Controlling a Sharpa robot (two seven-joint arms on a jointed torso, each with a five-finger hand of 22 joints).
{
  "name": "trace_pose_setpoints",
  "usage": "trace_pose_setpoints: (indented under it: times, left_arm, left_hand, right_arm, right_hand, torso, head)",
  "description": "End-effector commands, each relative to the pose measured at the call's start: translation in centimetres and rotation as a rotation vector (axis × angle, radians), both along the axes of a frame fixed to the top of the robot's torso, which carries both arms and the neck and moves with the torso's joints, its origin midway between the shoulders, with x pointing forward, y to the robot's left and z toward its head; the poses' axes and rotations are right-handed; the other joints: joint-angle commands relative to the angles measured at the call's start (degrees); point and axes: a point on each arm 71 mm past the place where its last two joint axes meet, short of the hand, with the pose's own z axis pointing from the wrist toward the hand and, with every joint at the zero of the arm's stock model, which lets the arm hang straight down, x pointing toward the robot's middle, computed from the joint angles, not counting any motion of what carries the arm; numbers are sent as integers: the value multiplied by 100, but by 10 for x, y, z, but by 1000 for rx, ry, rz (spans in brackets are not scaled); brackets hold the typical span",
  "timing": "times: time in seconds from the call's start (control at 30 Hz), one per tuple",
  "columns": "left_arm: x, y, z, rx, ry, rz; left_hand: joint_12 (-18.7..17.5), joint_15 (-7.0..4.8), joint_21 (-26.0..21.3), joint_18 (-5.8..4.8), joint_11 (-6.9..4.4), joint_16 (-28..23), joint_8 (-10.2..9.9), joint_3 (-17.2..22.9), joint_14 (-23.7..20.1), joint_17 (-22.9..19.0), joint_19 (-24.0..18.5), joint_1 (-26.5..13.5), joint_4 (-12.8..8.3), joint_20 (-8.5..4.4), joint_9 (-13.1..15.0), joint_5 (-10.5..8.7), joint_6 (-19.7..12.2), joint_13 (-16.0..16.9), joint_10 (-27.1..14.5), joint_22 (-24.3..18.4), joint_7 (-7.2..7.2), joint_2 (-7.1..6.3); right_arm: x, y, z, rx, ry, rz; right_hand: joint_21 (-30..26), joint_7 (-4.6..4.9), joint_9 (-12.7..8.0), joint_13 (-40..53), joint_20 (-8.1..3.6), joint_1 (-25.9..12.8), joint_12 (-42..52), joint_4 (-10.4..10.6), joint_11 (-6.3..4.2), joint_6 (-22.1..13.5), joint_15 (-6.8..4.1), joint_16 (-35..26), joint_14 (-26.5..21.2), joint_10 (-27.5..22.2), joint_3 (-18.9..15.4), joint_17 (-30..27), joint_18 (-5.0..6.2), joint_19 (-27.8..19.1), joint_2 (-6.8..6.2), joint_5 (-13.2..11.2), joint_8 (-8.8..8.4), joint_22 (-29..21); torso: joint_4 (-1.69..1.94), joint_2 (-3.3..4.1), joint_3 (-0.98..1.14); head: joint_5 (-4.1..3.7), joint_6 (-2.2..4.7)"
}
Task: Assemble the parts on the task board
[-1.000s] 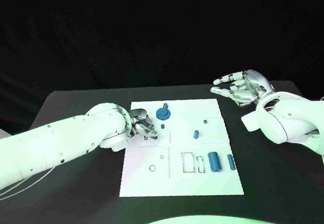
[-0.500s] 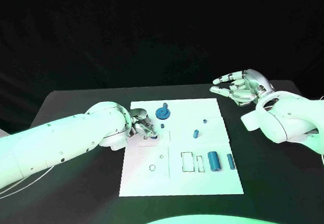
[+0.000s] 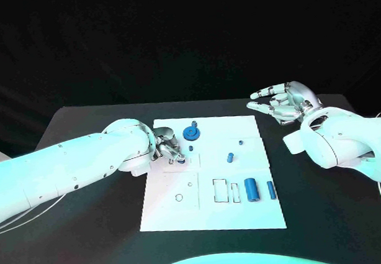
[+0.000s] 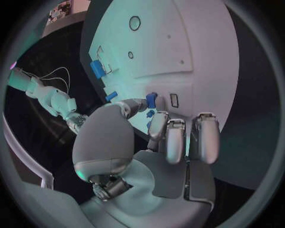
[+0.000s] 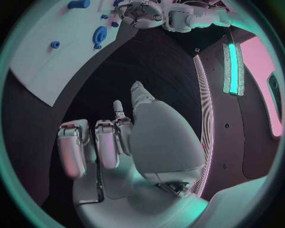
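- As the task board (image 3: 212,192) runs lengthwise away from the robot, its near end carries two blue cylinders: a thick one (image 3: 250,190) and a thin one (image 3: 271,190), both lying with long axes pointing near-to-far, beside a rectangular slot (image 3: 220,191); both well apart from either hand
- mid-board: a short blue peg (image 3: 231,158); a smaller blue stud (image 3: 241,143) just beyond it
- left hand (image 3: 167,148) sits over the board's left edge, fingers bunched, pinching a small blue part (image 4: 151,100) between thumb and fingertip; in the left wrist view the part sits right beside a small rectangular socket (image 4: 174,100), so the coming move looks like a short seat into it; can't tell if the part touches the board
- blue gear-like disc (image 3: 190,134) just beyond the left hand, toward the far edge
- right hand (image 3: 283,104) is farthest; off the board's far right corner, raised, fingers spread and loosely curled, holding nothing; left hand is clearly the nearer one to the work
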Motion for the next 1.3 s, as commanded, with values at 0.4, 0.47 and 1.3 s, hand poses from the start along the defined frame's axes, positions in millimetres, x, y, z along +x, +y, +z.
trace_pose_setpoints:
  times: [0.4, 0.47, 1.3]
  left_arm:
    - [0, -9, -10, 56, 122, -30]
    - [0, -9, -10, 58, 124, -30]
    - [4, -6, -8, 53, 76, 10]
  left_hand:
    - [43, -26, 11, -74, -8, 22, -1, 1236, 544, 1326, 29, 10, -1264, -3, -12, 74, 114, 39, 88, 354, -57, -13]
    - [43, -26, 11, -74, -8, 22, -1, 1236, 544, 1326, 29, 10, -1264, -3, -12, 74, 114, 39, 88, 354, -57, -13]
    - [-15, -94, -65, -73, -88, -7, -280, -1005, 527, 1269, 29, -536, -153, -54, -118, -206, 320, 83, 97, 332, -180, -37]
  right_arm:
    - [-1, 4, 0, 3, 3, 22]
    - [-1, 4, 0, 3, 4, 22]
    - [-1, 3, 0, 4, 2, 14]
  right_hand:
    - [-3, -22, 8, 874, 17, -32, -16, -8, 2, -11, -4, -23, 488, -24, -42, 1065, -19, 560, 9, 10, 21, 1473]
    - [-3, -22, 8, 874, 17, -32, -16, -8, 2, -11, -4, -23, 488, -24, -42, 1065, -19, 560, 9, 10, 21, 1473]
    - [-80, -21, 11, 827, 14, -53, -79, -7, 3, -33, -6, -69, 465, -68, -65, 980, 0, 520, 12, 9, 33, 1440]
  torso:
    - [-6, -3, 8]
    - [-8, -4, 8]
    - [9, -1, -6]
  head:
    - [2, -35]
    - [3, -34]
    - [-29, -3]
